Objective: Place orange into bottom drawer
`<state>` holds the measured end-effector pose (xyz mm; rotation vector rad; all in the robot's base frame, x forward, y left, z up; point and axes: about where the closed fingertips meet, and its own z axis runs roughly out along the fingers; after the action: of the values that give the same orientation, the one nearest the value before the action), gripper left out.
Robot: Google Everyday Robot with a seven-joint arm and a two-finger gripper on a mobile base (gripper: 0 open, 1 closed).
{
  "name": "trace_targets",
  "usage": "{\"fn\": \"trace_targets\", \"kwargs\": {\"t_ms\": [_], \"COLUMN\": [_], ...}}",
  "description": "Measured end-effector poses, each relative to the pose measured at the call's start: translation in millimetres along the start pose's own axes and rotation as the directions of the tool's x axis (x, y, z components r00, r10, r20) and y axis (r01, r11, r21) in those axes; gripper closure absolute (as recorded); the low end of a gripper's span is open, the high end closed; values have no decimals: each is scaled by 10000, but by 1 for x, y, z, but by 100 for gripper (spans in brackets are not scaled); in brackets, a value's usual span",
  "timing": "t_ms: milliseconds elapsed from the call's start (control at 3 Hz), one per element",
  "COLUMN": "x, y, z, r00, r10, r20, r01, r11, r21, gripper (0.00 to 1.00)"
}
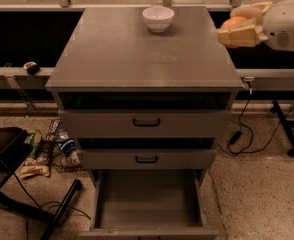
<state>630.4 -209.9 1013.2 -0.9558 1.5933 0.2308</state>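
The orange (235, 22) is held between the pale fingers (238, 36) of my gripper (239, 25), which is raised at the right edge of the cabinet top, near its back corner. The gripper is shut on the orange. The bottom drawer (148, 204) is pulled out at the foot of the grey cabinet, its flat tray showing nothing inside. It lies well below and to the left of the gripper.
A white bowl (158, 18) stands at the back of the cabinet top (137, 49). Two upper drawers with black handles (146, 122) are slightly ajar. Cables (239, 134) run on the floor at right. Clutter and a black chair base (32, 159) lie at left.
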Motion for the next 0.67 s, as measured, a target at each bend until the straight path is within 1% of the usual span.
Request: {"fn": "trace_targets", "kwargs": {"t_ms": [333, 667], "x": [6, 91], "y": [54, 88], "z": [-52, -86], "r00": [9992, 9809], "r10": [387, 1806], "r20": [73, -716], "r01": [-392, -1729], "r11": [9963, 9796], "r21": [762, 1029], "gripper": [100, 100]}}
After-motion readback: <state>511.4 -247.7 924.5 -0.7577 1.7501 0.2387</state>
